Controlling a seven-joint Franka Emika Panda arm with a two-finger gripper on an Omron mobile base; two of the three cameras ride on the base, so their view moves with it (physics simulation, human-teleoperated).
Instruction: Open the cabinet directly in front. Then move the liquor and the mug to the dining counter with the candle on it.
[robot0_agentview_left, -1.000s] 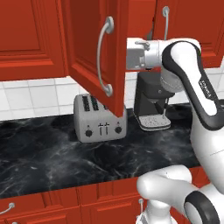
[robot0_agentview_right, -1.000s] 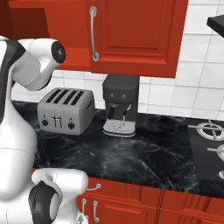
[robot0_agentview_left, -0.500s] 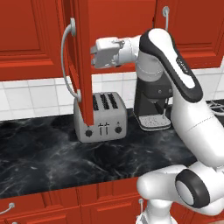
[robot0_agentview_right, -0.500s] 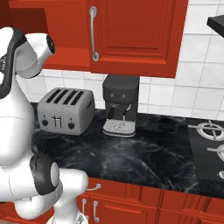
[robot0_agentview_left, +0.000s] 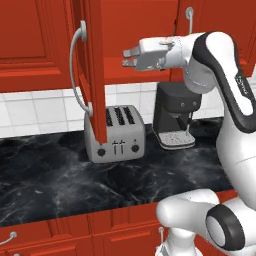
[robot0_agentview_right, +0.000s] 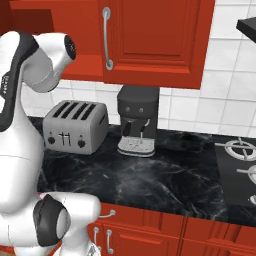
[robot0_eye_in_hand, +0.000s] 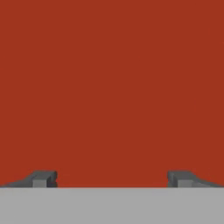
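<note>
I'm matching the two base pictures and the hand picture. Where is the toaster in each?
Left base view: toaster at centre, partly behind the open cabinet door.
Right base view: centre-left on the counter.
Hand view: not in it.
Shared landmark: the coffee machine, right of the toaster in both base views.

Glossy white rounded arm (robot0_agentview_left: 220, 55) segments, dark joints, small dark grey fingertips (robot0_eye_in_hand: 41, 178).

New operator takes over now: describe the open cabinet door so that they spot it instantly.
Look above the black marble counter, over the silver toaster. The open cabinet door swings out edge-on there, curved silver handle facing left. The neighbouring red doors lie flat and closed.
</note>
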